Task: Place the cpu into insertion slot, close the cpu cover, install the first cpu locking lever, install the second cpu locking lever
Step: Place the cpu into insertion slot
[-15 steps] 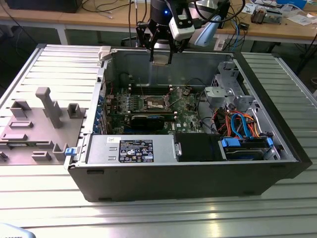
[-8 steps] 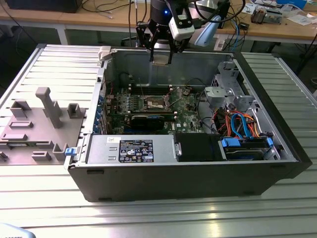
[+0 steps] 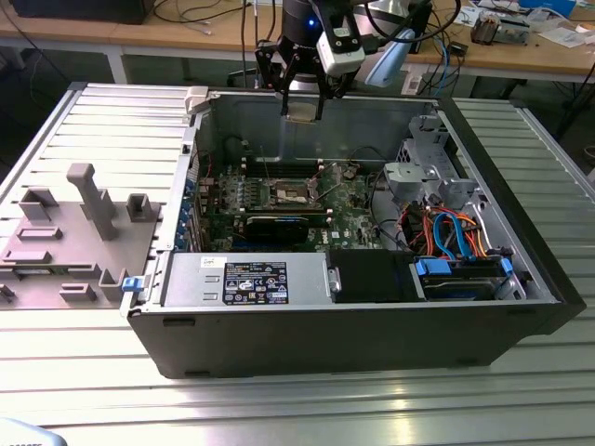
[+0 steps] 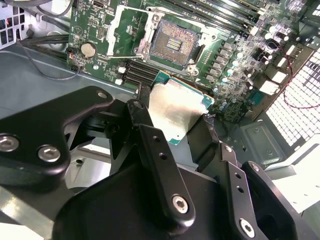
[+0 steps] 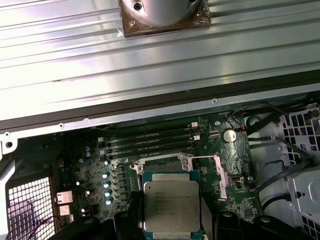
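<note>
Item: cpu [image 4: 175,107], carried in the gripper [image 3: 302,93].
We see the fingers [image 4: 155,145] pinching its edges, above the open case [image 3: 521,316], clear of the exposed insertion slot [image 4: 175,42].

Ribbed metal table [image 3: 297,409], wooden bench [image 3: 548,60] behind, tangled cables [image 3: 200,11]

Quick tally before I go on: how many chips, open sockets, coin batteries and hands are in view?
Silvery-grey square cpu chip, held: 1
Empty metal-rimmed square insertion slot: 1
Round silver coin battery: 1
Black robot hand: 1
Total: 4
</note>
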